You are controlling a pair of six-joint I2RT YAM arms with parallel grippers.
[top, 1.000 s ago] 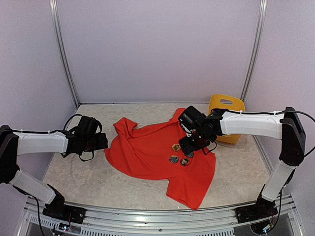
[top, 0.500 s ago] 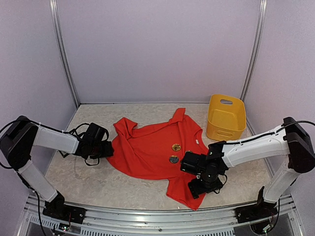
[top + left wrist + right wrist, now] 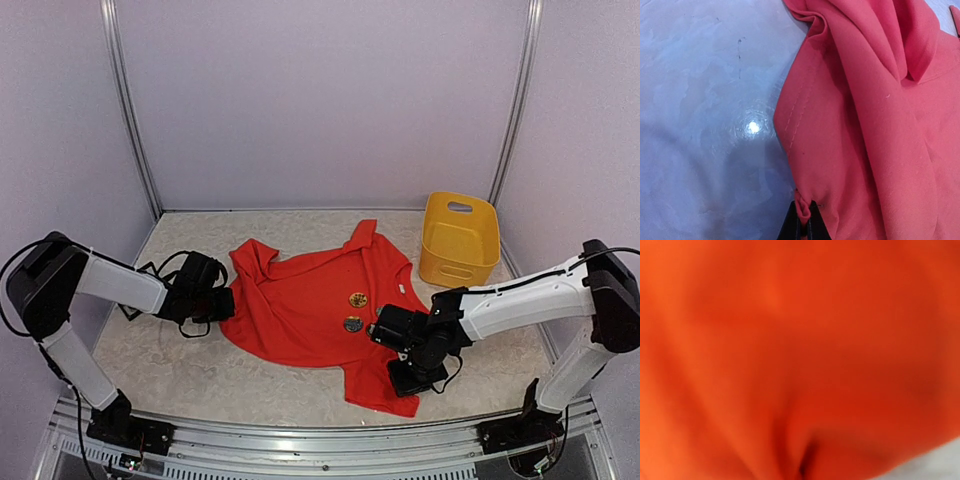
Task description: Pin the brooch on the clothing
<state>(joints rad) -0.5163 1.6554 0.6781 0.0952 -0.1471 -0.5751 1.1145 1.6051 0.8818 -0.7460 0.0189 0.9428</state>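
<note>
Two round brooches, a gold one (image 3: 358,299) and a darker one (image 3: 352,323) just nearer than it, sit close together on the chest of the red T-shirt (image 3: 295,310); whether either is pinned through the cloth cannot be told. The shirt lies rumpled on the table (image 3: 180,370), its long axis running from left to right. Both brooches lie between the two grips and much nearer the right arm (image 3: 520,295), just to the far left of its jaws. The left jaws are closed tight on a small fold of the shirt's left edge (image 3: 802,212), with the loose folds (image 3: 880,125) running away from them. The right jaws sit low on the near right hem; their own camera shows only blurred red cloth (image 3: 790,340) puckering towards them, so they look shut on fabric. A pull apart along that left-to-right line would likely flatten the chest. The yellow basket (image 3: 460,240) stands at the far right
</note>
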